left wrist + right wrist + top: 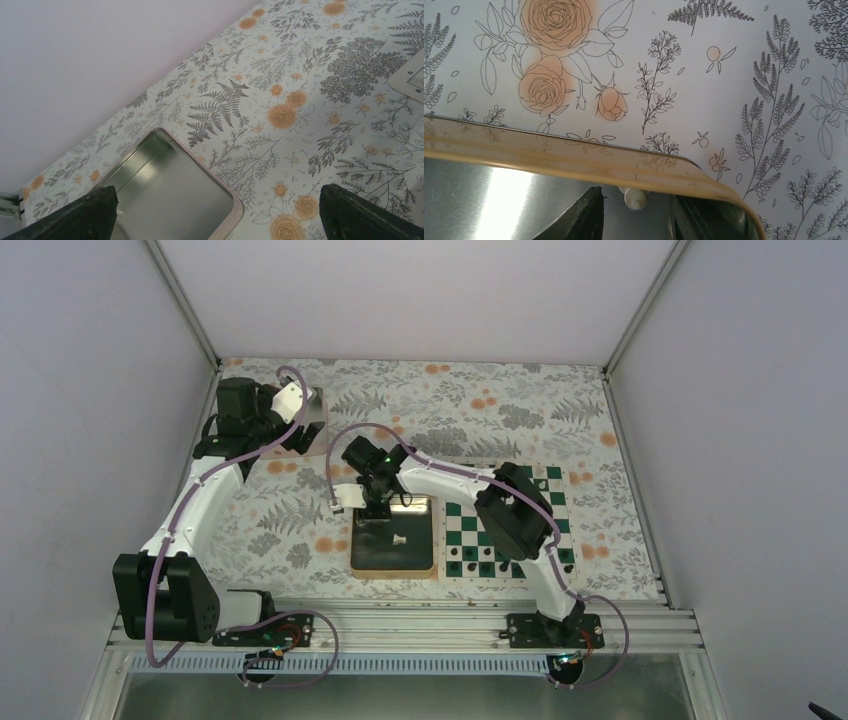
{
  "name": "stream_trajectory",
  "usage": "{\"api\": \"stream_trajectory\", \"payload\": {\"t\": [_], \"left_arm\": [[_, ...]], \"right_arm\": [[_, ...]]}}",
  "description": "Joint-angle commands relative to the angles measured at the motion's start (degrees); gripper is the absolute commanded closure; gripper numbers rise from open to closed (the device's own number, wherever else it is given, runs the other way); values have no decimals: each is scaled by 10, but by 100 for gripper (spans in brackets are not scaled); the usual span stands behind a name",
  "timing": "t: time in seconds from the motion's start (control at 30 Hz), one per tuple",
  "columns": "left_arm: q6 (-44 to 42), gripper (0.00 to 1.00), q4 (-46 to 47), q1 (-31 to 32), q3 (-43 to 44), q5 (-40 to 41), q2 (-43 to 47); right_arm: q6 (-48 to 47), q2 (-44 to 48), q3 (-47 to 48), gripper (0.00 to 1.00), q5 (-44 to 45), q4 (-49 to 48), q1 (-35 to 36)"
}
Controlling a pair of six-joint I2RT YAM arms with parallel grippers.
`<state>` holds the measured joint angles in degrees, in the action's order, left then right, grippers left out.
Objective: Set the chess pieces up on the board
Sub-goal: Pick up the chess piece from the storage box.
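Because chess pieces (pixel 400 540) lie in the tray (pixel 574 157), we log the right gripper (pixel 636 217) inside it, partly open astride one white piece (pixel 636 199), gripping nothing.

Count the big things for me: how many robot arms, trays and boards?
Robot arms: 2, the left arm and right arm
Trays: 2, the gold-rimmed tray and silver tray
Boards: 1, the chessboard
Total: 5
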<state>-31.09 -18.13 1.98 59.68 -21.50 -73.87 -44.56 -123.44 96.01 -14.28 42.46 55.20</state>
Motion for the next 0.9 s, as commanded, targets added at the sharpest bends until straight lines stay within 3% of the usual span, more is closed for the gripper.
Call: {"api": "stream_trajectory", "payload": {"t": [0.0, 0.1, 0.4, 0.67, 0.87], "left_arm": [[-8, 0, 6, -2, 1, -12, 10], [-8, 0, 6, -2, 0, -12, 9], [-8, 0, 6, -2, 1, -10, 10], [-7, 0, 5, -3, 2, -8, 11], [-8, 0, 6, -3, 2, -7, 10]], "right_arm": [[10, -11, 10, 64, -14, -1, 11], [11, -12, 11, 68, -14, -1, 11], [9, -7, 11, 95, -27, 13, 12], [4, 51, 16, 96, 12, 63, -2], [13, 133, 32, 96, 48, 100, -66]]}}
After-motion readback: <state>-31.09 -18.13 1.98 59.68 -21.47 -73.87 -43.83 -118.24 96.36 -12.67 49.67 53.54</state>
